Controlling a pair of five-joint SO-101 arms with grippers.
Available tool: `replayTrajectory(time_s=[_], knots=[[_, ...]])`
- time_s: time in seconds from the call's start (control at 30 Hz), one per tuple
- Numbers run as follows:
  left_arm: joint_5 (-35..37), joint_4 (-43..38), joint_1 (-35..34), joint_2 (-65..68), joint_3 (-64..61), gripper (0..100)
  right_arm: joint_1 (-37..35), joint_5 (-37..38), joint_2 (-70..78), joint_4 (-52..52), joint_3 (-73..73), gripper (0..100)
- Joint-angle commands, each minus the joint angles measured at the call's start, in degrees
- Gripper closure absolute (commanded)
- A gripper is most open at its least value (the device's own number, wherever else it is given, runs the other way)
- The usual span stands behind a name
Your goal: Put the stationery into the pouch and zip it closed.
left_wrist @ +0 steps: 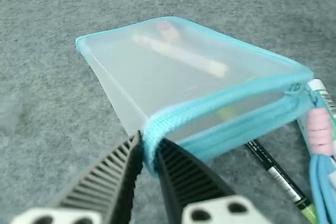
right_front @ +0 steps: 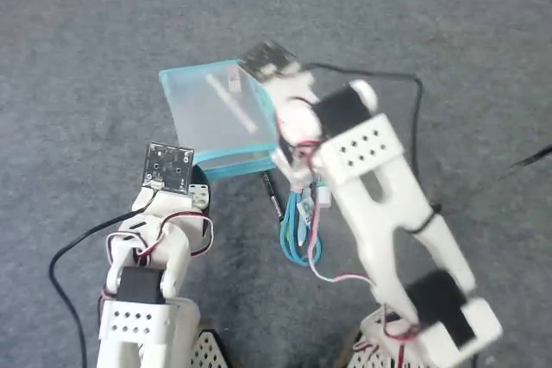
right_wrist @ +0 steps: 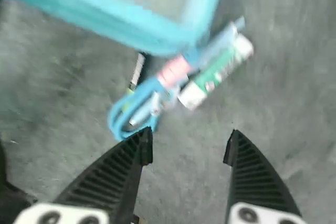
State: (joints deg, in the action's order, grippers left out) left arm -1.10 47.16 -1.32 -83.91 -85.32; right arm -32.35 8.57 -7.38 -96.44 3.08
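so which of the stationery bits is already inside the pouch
The pale stick, seen through the pouch's clear top. The black pen, blue cable and green-and-white tube lie outside it on the grey mat.

Both arms are white plastic with black motor blocks; the left arm [right_front: 162, 252] trails black, red and white wires, and the right arm [right_front: 397, 230] bears a grid of round holes. The ribbed black fingers [left_wrist: 111, 176] sit on white bases

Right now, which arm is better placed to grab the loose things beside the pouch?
Right. The right gripper, open, hangs over the blue cord and tube; the left gripper pinches a corner of the pouch.
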Motion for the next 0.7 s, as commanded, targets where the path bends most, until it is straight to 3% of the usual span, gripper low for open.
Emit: replayTrajectory(time_s=[0.0,0.27,0.67], knots=[[0.62,-1.58,-0.35,-0.53,0.92,99,4.79,0.53,-8.31,12.88,-22.15,77.5],[0.62,-1.58,-9.41,-0.62,2.15,99,5.41,-1.85,-7.78,26.68,-34.81,77.5],[-1.85,-1.67,-12.04,-0.62,2.24,99,5.32,-9.05,-7.69,32.22,-35.25,77.5]])
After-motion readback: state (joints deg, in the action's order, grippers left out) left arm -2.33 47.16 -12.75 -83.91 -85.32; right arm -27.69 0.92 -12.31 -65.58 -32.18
